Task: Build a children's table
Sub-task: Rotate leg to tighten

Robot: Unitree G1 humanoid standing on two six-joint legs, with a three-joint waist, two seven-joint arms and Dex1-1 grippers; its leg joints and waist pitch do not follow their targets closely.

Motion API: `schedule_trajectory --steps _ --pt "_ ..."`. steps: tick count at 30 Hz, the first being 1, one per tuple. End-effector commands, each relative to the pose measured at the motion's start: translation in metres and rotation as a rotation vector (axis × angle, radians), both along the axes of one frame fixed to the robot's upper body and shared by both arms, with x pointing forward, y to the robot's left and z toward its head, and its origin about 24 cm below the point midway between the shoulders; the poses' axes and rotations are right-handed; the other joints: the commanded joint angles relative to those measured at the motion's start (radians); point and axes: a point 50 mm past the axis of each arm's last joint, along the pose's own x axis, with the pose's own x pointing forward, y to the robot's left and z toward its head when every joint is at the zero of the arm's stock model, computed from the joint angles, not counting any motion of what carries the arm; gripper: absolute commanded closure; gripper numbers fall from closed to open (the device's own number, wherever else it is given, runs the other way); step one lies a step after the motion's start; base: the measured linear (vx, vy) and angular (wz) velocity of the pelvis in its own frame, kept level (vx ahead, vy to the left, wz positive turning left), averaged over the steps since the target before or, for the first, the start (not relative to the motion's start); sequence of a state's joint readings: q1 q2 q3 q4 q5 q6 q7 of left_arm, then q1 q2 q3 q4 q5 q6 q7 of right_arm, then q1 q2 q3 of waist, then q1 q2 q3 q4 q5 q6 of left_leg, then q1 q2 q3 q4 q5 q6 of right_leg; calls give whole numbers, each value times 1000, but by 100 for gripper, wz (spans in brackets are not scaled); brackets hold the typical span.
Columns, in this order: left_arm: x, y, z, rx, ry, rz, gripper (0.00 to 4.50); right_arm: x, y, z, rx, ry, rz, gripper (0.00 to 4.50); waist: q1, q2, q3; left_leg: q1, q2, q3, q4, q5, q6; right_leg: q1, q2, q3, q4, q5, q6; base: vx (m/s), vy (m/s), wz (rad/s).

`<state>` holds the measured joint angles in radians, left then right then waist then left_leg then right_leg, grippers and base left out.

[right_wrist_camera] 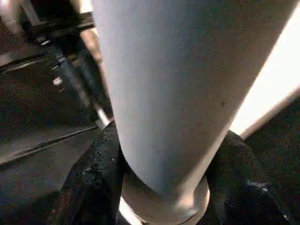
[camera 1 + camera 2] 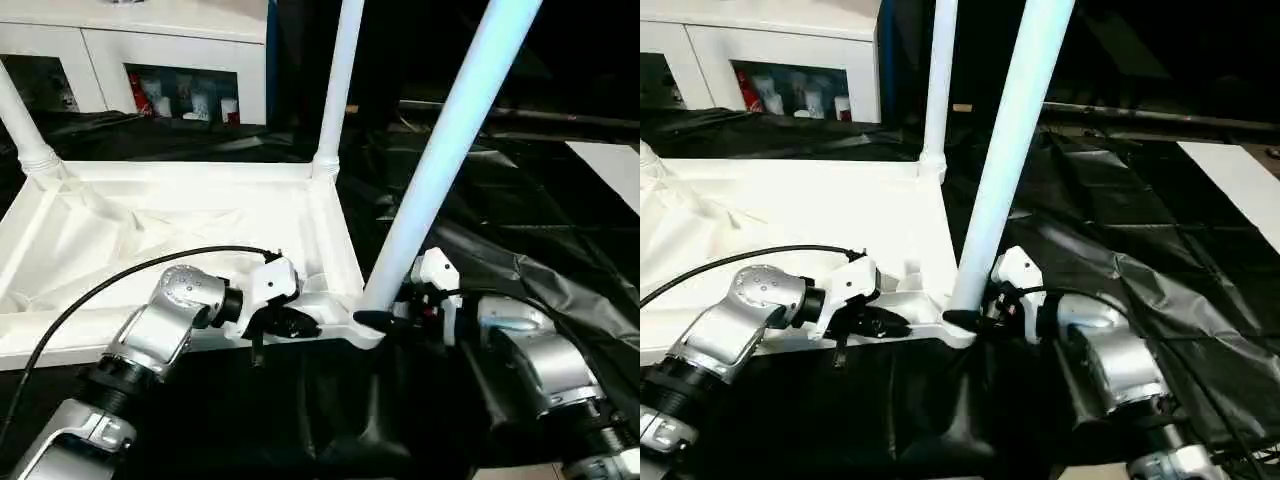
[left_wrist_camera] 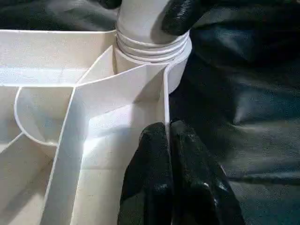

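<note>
Black-draped work table [image 2: 520, 230], cloth creased and glossy (folds thickest toward 3 o'clock). Lying directly on it, toward 9 o'clock: white tabletop [image 2: 150, 230], ribbed underside up. At the 3 o'clock edge: a flat white sheet [image 2: 612, 165] on the cloth.

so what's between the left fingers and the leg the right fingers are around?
A short run of the tabletop's edge wall leading to the corner socket, seen in the left wrist view; the shut left fingers rest on that wall, the leg beyond.

Black-draped work table [image 2: 540, 230], white cabinet [image 2: 150, 60]
</note>
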<state>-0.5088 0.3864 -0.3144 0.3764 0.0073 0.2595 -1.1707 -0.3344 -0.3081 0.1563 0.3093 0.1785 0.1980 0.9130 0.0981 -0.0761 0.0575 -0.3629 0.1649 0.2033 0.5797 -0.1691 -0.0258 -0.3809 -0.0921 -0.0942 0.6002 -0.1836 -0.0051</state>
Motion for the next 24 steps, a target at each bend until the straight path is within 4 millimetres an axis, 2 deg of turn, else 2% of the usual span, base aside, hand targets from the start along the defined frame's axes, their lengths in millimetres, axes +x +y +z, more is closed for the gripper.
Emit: schedule_trajectory --steps 1,3,4,6,7,8,9,10,11,12,13,14,15,16,17,18,19,20,21,22,23,24 --pt "7 -24 -5 -16 -29 70 450 3 14 -22 -92 47 -97 247 -11 9 -49 27 80 -55 -79 -433 -82 14 -94 59 -100 -512 -144 -52 11 -5" --pt "10 -28 -6 -8 -45 100 450 6 18 -25 -94 59 -154 248 -18 10 -45 31 79 -63 -77 -481 -88 10 -99 53 -114 -609 -111 -54 13 -6" --pt "14 -36 -7 -7 -52 149 450 13 27 -29 -70 94 -254 248 -23 9 -43 34 78 -68 -74 -514 -88 11 -102 44 -126 -670 -85 -61 21 -12" --pt "20 -53 -8 -14 -52 223 450 24 41 -32 -30 151 -427 248 -34 11 -38 40 78 -76 -74 -559 -100 6 -100 29 -139 -723 -65 -70 23 -13" --pt "21 -59 -8 -14 -53 237 450 27 46 -32 -21 172 -475 249 -52 37 -33 58 87 -93 -85 -712 -131 16 -84 -19 -149 -707 -49 -81 41 -12" --pt "22 -64 -9 -13 -56 248 450 29 51 -33 -16 185 -501 249 -63 41 -32 41 97 -101 -109 -779 -142 38 -70 -30 -125 -627 -54 -81 41 -12" --pt "22 -68 -9 -10 -58 256 450 31 56 -32 -12 187 -506 249 -38 65 -25 -71 120 -72 -234 -953 -173 123 -11 -34 92 -349 -86 -116 56 -9" --pt "23 -72 -8 -8 -62 257 450 32 61 -30 -12 182 -502 249 45 47 -35 -74 83 12 -230 -888 -126 95 24 -16 131 -232 -62 -79 -6 19" --pt "22 -76 -8 -4 -66 249 450 33 68 -28 -11 169 -486 249 8 9 -52 -6 67 23 -194 -734 -109 57 -4 39 101 -371 -58 -79 -6 19" --pt "22 -77 -8 -3 -69 242 450 34 71 -27 -10 162 -476 249 -2 -39 -71 67 55 -9 -75 -580 -129 -8 -81 75 -5 -622 -32 56 -123 21" --pt "22 -79 -8 1 -76 228 450 35 77 -23 -9 140 -456 249 5 -21 -37 -24 18 -110 95 -120 -39 43 -202 134 -125 -907 -85 106 -71 -32" --pt "21 -79 -8 1 -77 219 450 35 79 -21 -4 130 -444 214 13 -10 -42 -58 31 -109 50 -62 -58 77 -178 88 -99 -815 -88 106 -71 -32" --pt "21 -79 -8 1 -77 219 450 35 79 -21 -4 130 -444 180 14 11 -54 -53 57 -111 -10 -67 -90 83 -134 67 -75 -652 -109 65 46 -34" --pt "22 -75 -7 3 -82 201 450 37 77 -19 15 127 -445 180 -12 30 -72 16 90 -110 -54 -88 -85 39 -51 41 -10 -155 -158 0 0 0" --pt "22 -73 -7 5 -83 197 450 38 76 -18 20 130 -449 180 -21 34 -71 21 87 -97 -59 -148 -73 42 -60 51 -14 -36 -214 0 0 0" --pt "22 -71 -7 6 -87 190 450 38 74 -18 23 129 -450 168 -21 34 -71 21 87 -97 -59 -148 -73 42 -60 51 -14 -36 -214 0 0 0" --pt "22 -69 -6 3 -90 179 450 39 72 -17 23 124 -447 151 -18 26 -65 4 74 -81 -68 -211 -56 60 -73 56 -31 -73 -227 0 0 0" --pt "22 -66 -6 4 -88 169 450 39 67 -16 20 112 -440 138 -17 20 -65 4 73 -78 -69 -225 -52 62 -76 57 -36 -106 -222 0 0 0" --pt "21 -63 -5 5 -89 153 450 39 63 -15 22 103 -428 133 -10 16 -64 3 70 -72 -70 -232 -44 64 -81 58 -47 -184 -203 0 0 0" --pt "20 -57 -5 10 -83 135 450 39 55 -12 27 86 -398 119 -8 15 -64 4 71 -69 -70 -224 -41 64 -83 60 -52 -206 -194 0 0 0" --pt "20 -52 -5 18 -78 129 450 39 49 -9 29 75 -376 119 -3 18 -66 3 78 -68 -71 -181 -35 65 -84 62 -51 -187 -180 0 0 0" --pt "19 -49 -5 16 -81 116 450 38 45 -8 28 68 -356 119 -3 19 -66 3 80 -67 -71 -163 -32 64 -82 62 -49 -158 -181 0 0 0"
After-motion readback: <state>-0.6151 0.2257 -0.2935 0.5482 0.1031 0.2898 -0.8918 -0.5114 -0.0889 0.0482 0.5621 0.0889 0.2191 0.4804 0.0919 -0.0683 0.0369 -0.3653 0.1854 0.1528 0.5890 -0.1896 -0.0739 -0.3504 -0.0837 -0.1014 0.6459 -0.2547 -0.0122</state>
